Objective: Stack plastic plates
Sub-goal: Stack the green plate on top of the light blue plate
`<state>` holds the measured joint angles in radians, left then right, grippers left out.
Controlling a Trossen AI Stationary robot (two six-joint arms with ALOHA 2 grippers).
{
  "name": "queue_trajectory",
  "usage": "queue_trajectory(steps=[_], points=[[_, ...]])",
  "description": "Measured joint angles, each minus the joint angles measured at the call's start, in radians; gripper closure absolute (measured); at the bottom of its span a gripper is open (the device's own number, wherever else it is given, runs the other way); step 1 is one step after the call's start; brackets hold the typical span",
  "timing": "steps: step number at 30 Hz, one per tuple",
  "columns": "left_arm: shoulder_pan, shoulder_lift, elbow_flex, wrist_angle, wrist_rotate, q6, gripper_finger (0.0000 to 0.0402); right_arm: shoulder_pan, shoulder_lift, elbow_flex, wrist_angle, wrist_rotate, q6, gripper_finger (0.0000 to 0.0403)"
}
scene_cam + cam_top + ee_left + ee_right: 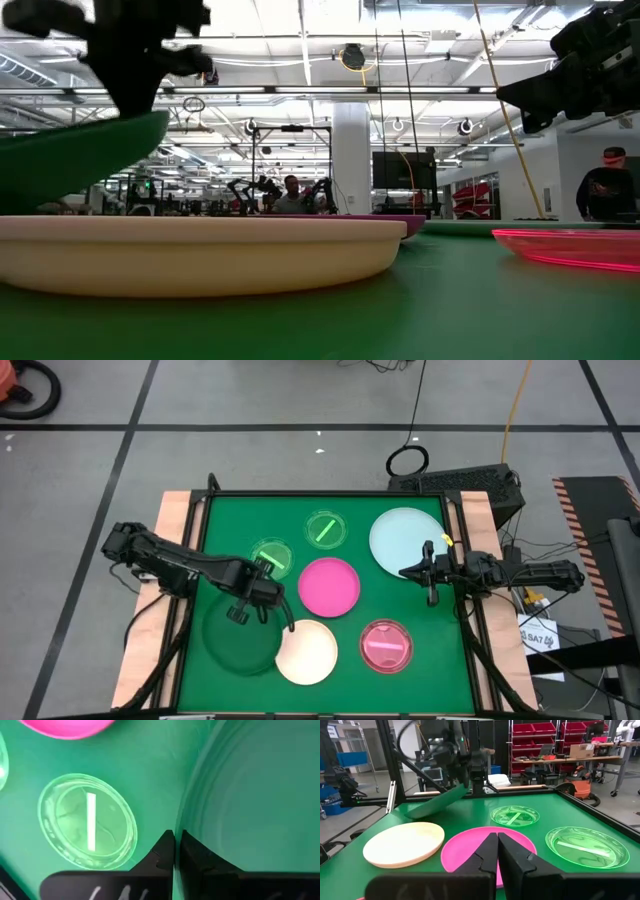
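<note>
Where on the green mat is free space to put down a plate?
Free patches: the mat corner behind the two small green plates, and the strip between the pale blue plate and pink striped plate. Crowded: around the magenta plate and cream plate.

Bright ceiling strips (300, 90) lit my table evenly from above, and my arms threw only soft shadows on the green mat (400, 600). In the low view the cream plate (200, 250) sat blurred up close. A pale stripe crossed the small green plate (87, 822) below my left wrist.
</note>
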<state>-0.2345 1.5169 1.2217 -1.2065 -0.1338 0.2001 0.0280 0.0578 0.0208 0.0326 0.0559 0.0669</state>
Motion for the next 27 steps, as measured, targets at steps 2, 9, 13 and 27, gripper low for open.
queue_trajectory(steps=[2,9,13,27], points=[[0.017,0.0,0.051,-0.028,-0.001,-0.011,0.0392,0.0,0.0,0.0,0.001,0.0,0.0,0.0394],[0.084,0.0,0.23,-0.075,0.009,-0.049,0.0392,0.0,0.0,0.0,0.037,0.001,0.041,0.0394],[0.151,0.0,0.343,-0.038,0.008,-0.095,0.0392,0.0,0.0,0.0,0.142,-0.001,0.081,0.0394],[0.295,0.016,0.432,0.29,-0.089,-0.319,0.0392,0.0,0.001,0.053,0.082,-0.002,0.053,0.0394]])
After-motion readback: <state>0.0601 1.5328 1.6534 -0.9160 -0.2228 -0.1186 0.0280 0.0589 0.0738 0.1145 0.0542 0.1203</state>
